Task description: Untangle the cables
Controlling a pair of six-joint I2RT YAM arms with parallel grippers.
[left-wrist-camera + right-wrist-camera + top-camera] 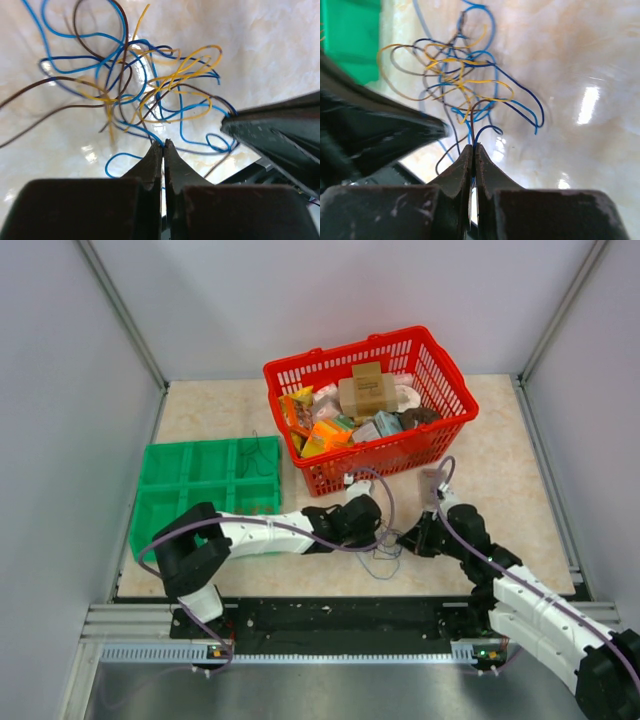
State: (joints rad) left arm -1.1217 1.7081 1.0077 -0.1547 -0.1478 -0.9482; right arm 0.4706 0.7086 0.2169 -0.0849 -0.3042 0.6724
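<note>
The cables (386,552) are a small tangle of thin blue, yellow and brown wires on the marble tabletop between the two arms. In the left wrist view the tangle (150,85) spreads ahead of my left gripper (163,143), which is shut on a light blue wire at its tips. In the right wrist view the tangle (462,85) lies ahead of my right gripper (473,146), which is shut on dark blue and brown wires. In the top view the left gripper (378,530) and right gripper (404,539) face each other across the tangle.
A red basket (443,360) full of packaged goods stands behind the grippers. A green compartment tray (160,480) lies at the left, with a thin wire over its far right cell. The table's front edge runs just below the tangle.
</note>
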